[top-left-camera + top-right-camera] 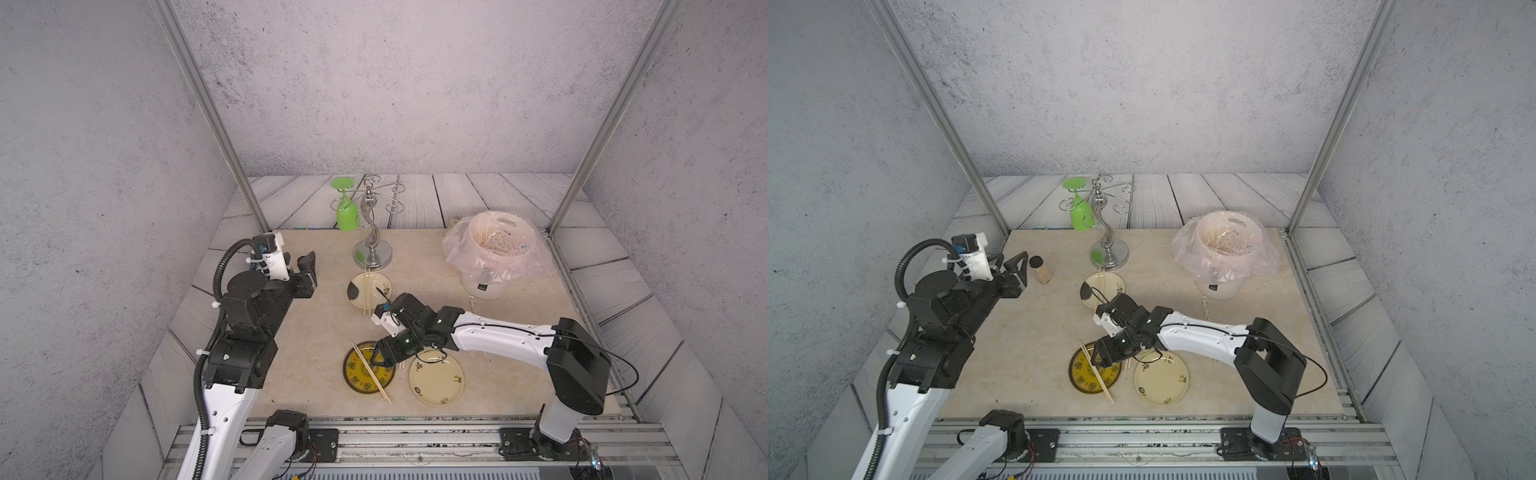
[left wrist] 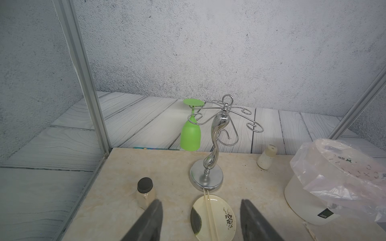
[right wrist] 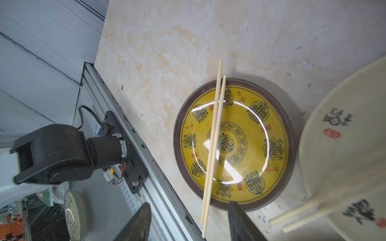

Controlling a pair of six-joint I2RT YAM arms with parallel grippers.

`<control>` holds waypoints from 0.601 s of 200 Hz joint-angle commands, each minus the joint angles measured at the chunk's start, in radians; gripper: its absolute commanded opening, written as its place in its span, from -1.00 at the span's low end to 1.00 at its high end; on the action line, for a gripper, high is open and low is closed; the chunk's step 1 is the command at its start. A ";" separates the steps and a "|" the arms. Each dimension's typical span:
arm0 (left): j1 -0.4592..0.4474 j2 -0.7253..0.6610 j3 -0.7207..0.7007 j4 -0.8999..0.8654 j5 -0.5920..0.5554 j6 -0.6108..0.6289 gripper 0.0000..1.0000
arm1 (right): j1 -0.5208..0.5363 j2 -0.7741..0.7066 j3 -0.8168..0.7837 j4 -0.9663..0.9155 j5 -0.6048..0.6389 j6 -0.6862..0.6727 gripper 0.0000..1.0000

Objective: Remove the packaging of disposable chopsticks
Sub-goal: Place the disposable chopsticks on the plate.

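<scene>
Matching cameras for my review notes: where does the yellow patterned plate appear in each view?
In both top views: yellow plate, lower middle, near the table's front edge.
Left wrist: not in it.
Right wrist: right of centre, filling much of the picture.
Shared landmark: the chopsticks lying across it, in every view that shows it.

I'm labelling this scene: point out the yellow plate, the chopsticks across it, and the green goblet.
yellow plate [image 3: 177, 135]: right wrist view, its dark rim.
chopsticks [image 3: 213, 144]: right wrist view, middle of the pair.
green goblet [image 2: 190, 135]: left wrist view, its upside-down bowl.
</scene>
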 commanded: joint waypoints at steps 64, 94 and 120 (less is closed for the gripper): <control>-0.522 0.192 -0.043 0.053 -0.053 -0.048 0.18 | -0.251 -0.616 -0.259 -0.360 0.532 0.046 0.33; -0.600 0.284 -0.087 0.164 -0.037 -0.087 0.19 | -0.426 -0.775 -0.426 -0.398 0.599 0.096 0.37; -0.614 0.331 -0.095 0.202 -0.015 -0.107 0.19 | -0.475 -0.781 -0.503 -0.396 0.673 0.124 0.47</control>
